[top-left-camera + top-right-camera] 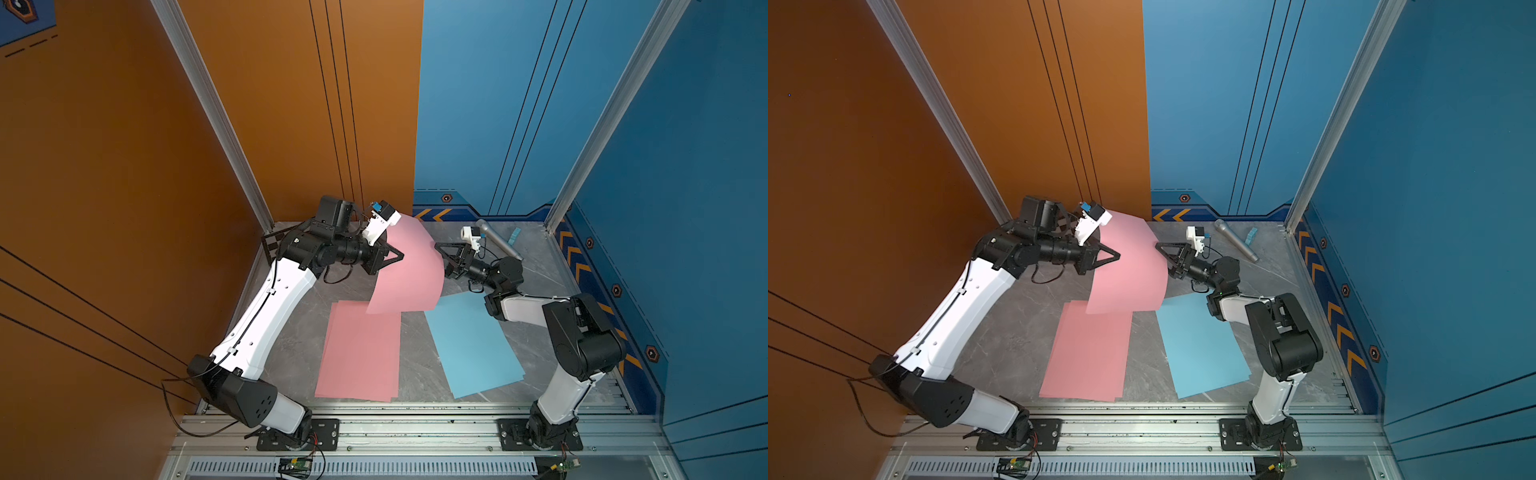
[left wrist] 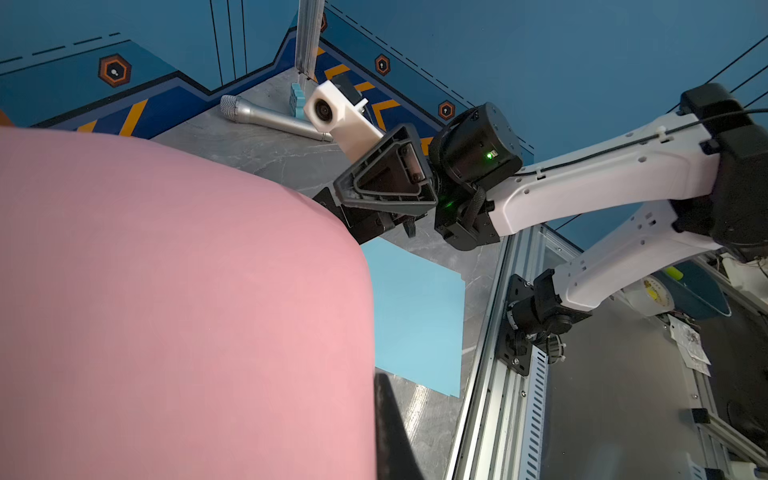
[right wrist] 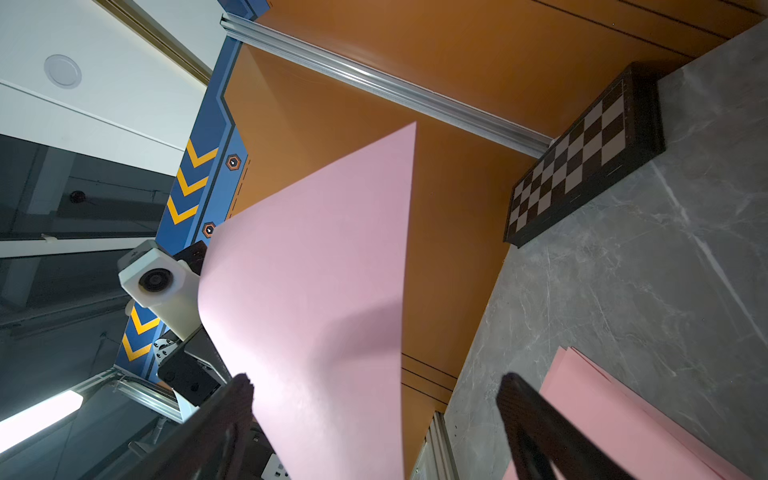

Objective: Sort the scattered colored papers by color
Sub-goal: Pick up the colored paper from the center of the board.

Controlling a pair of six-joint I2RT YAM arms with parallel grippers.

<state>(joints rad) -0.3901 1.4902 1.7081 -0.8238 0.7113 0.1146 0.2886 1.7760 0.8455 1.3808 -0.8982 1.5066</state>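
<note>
The left hand [image 1: 400,255], clamped on a pink sheet [image 1: 409,278], holds it bowed above the tabletop [image 1: 291,345] while the right hand [image 1: 441,259] gapes beside it; next it likely needs laying squarely on the pink pile [image 1: 361,353].

A: First entry?
B: Microphone [image 1: 498,240], silver, mesh head, lying flat at the far right of the table
A: Beside it?
B: Small light-blue block [image 1: 514,236], just beside it, not touching, nearer the aluminium post [image 1: 559,212]
A: Far left corner?
B: Checkered board [image 3: 582,158], black and grey, flat on the grey marble tabletop [image 1: 291,340], at the foot of the orange wall [image 1: 291,104]
</note>
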